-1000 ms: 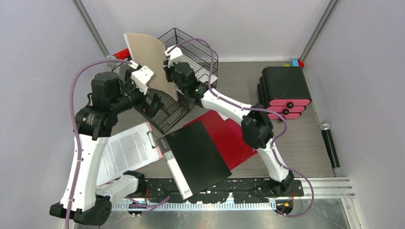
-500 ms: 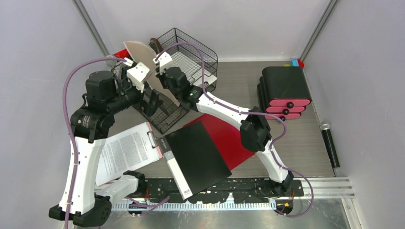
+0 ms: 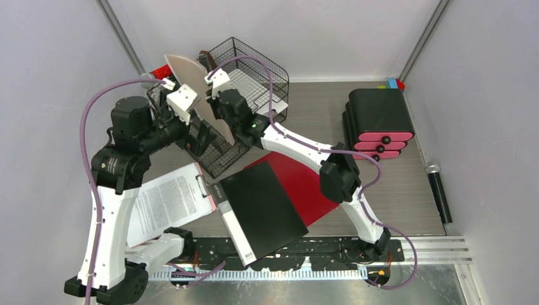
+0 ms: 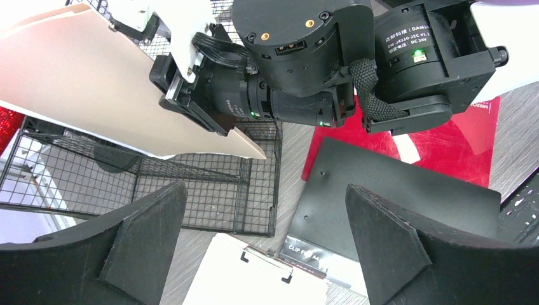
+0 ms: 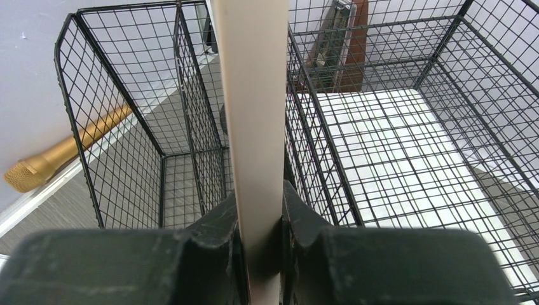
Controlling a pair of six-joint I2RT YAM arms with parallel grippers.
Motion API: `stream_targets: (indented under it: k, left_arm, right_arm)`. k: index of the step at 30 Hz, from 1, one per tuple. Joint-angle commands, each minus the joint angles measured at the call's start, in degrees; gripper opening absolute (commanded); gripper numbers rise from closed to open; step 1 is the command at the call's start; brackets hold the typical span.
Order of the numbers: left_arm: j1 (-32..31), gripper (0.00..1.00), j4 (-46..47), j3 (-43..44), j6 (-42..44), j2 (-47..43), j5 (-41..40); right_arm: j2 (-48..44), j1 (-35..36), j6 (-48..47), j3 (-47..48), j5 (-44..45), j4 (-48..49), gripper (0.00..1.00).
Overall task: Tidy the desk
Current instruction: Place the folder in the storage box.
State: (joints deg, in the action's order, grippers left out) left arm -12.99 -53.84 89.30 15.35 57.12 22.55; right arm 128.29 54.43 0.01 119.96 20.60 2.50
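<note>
The right gripper (image 5: 259, 213) pinches the tan folder (image 5: 251, 95) upright, edge-on over a divider of the rack (image 5: 191, 101), open bays either side; the left gripper (image 4: 264, 194) gapes wide, empty, beside the rack.

A boxed-in robot lab cell dressed as an office: plain walls (image 3: 57, 76) around a bench (image 3: 413, 197) holding a clipboard (image 3: 166, 202) and wire-mesh rack (image 3: 254, 70).

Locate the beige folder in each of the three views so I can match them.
Top external: beige folder upper left, tilted above the wire rack, between the two wrists.
Left wrist: beige folder upper left, broad face showing, over the wire rack.
Right wrist: beige folder centre, edge-on, pinched by the right hand.
Shared landmark: the black wire rack.
</note>
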Motion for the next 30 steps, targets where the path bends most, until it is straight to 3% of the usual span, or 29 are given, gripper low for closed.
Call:
stream_targets:
  k: [1,8,14,17,22,30]
  left_arm:
    - [0.29,1.00,0.87,1.05,-0.61,-0.82,0.36]
    - [0.33,1.00,0.08,0.18,-0.44,-2.47,0.15]
    - [0.34,1.00,-1.62,-1.25,0.32,-4.51,-0.77]
    - [0.34,1.00,-2.40,-1.72,0.68,-5.54,-1.32]
    - [0.34,1.00,-3.76,-2.17,0.97,-6.78,-1.95]
    - [0.34,1.00,-5.52,-2.37,1.75,-7.24,-2.76]
  right_arm:
    - [0.51,-0.04,3.20,2.76,-2.66,0.42,0.01]
    - [-1.04,-0.50,0.44,4.46,-8.65,-8.71,0.25]
    - [-2.24,-1.24,-2.42,7.68,-15.18,-17.23,0.36]
    - [-2.46,-2.19,-1.15,9.19,-19.27,-20.53,0.37]
    - [-2.44,-3.10,-0.44,10.00,-24.36,-22.75,0.24]
    - [0.37,-3.62,-0.80,15.16,-26.92,-25.98,0.26]
